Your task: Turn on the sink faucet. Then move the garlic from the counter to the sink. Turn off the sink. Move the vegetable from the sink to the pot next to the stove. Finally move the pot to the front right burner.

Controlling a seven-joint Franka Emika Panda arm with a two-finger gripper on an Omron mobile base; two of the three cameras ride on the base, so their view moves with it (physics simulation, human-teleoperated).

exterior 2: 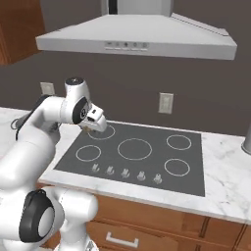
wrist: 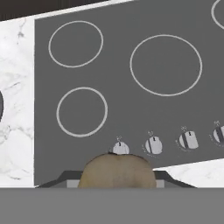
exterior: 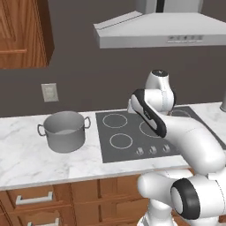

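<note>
At nine o'clock on the bench stands the pot, open and without lid, just beside the stove. At three o'clock from it, above the stove's left rings, the jaws are closed around the garlic, a tan round bulb sitting directly between them. The garlic seems light, firm and a little slippery, so a hold across its widest middle looks safest.
</note>
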